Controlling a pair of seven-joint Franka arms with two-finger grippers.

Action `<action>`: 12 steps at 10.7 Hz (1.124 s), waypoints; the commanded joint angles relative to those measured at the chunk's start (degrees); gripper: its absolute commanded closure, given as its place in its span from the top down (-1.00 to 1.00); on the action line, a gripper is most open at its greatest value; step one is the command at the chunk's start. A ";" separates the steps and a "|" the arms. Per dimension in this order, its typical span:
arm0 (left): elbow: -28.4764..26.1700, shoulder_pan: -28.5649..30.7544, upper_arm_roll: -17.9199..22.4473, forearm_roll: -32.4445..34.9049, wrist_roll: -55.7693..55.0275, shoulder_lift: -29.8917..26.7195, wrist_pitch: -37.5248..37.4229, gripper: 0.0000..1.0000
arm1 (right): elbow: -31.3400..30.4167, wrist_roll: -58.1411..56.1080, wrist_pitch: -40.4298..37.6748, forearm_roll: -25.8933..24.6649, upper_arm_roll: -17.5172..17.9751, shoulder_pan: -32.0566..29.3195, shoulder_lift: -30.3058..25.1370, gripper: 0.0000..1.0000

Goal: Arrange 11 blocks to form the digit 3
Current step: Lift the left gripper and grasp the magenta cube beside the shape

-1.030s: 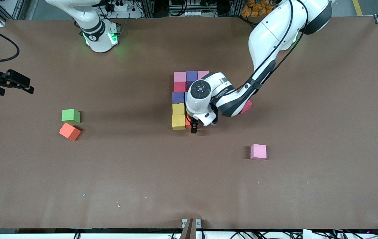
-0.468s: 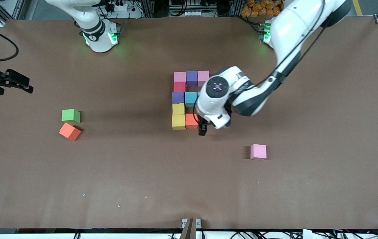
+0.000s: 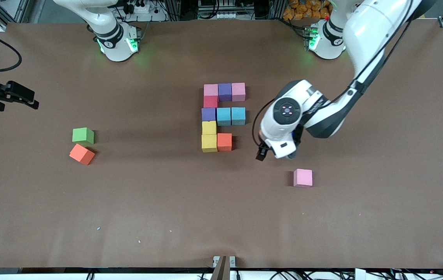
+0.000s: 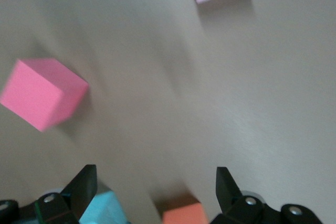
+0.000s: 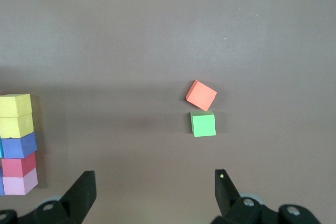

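The digit 3 [image 3: 221,116] lies mid-table as touching blocks: a pink, purple, pink bar, a crimson block [image 3: 210,101], a purple and two sky-blue blocks [image 3: 231,116], two yellow blocks [image 3: 209,135] and an orange block [image 3: 224,142]. A loose pink block [image 3: 302,178] lies nearer the front camera, toward the left arm's end. My left gripper [image 3: 262,154] hangs open and empty over bare table between the figure and that pink block. In the left wrist view [image 4: 156,182] a crimson block [image 4: 44,93] lies apart from the figure. My right gripper [image 3: 21,99] waits open at the right arm's end.
A green cube [image 3: 83,135] and an orange-red cube [image 3: 82,154] lie side by side toward the right arm's end, also seen as the green cube [image 5: 202,124] and the orange-red cube [image 5: 201,95]. The left arm's forearm [image 3: 322,112] crosses above the table beside the figure.
My left gripper has drawn away from the figure toward the left arm's end, open, leaving the orange block beside the yellow one and uncovering the sky-blue blocks. The right arm has not moved.
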 commanded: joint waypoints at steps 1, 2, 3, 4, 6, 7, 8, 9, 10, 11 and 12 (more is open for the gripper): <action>-16.19 18.52 -12.77 0.87 5.72 -8.65 5.49 1.00 | 0.90 0.58 -0.96 -0.34 0.28 -0.33 0.08 1.00; -19.73 25.05 -17.97 2.44 6.70 -8.67 6.56 1.00 | 0.90 0.58 -0.87 -0.34 0.28 -0.33 -0.01 1.00; -22.20 27.37 -19.94 6.11 8.54 -8.06 7.09 1.00 | 0.90 0.58 -0.96 -0.26 0.28 -0.33 0.08 1.00; -24.31 27.14 -20.04 10.15 9.60 -7.62 8.14 1.00 | 0.90 0.58 -0.96 -0.26 0.28 -0.24 0.08 1.00; -28.44 27.40 -19.96 13.43 9.18 -7.17 11.65 1.00 | 0.90 0.58 -0.87 -0.26 0.28 -0.24 0.08 1.00; -29.42 27.49 -20.05 14.31 8.65 -7.35 12.10 1.00 | 0.90 0.58 -0.87 -0.26 0.28 -0.33 0.08 1.00; -30.04 27.22 -20.05 14.49 8.47 -7.35 13.15 1.00 | 0.90 0.58 -0.87 -0.26 0.28 -0.33 0.08 1.00; -31.00 27.14 -20.05 15.02 8.47 -7.61 14.73 1.00 | 0.90 0.58 -0.87 -0.26 0.28 -0.33 0.08 1.00; -31.80 27.22 -20.05 16.85 8.47 -7.53 15.09 1.00 | 0.90 0.58 -0.87 -0.26 0.28 -0.24 0.08 1.00; -32.76 27.40 -20.05 19.83 8.47 -6.92 15.62 1.00 | 0.90 0.58 -0.87 -0.26 0.28 -0.24 0.08 1.00; -33.64 27.49 -20.05 22.20 8.56 -6.04 16.23 1.00 | 0.90 0.58 -0.87 -0.26 0.28 -0.24 0.25 1.00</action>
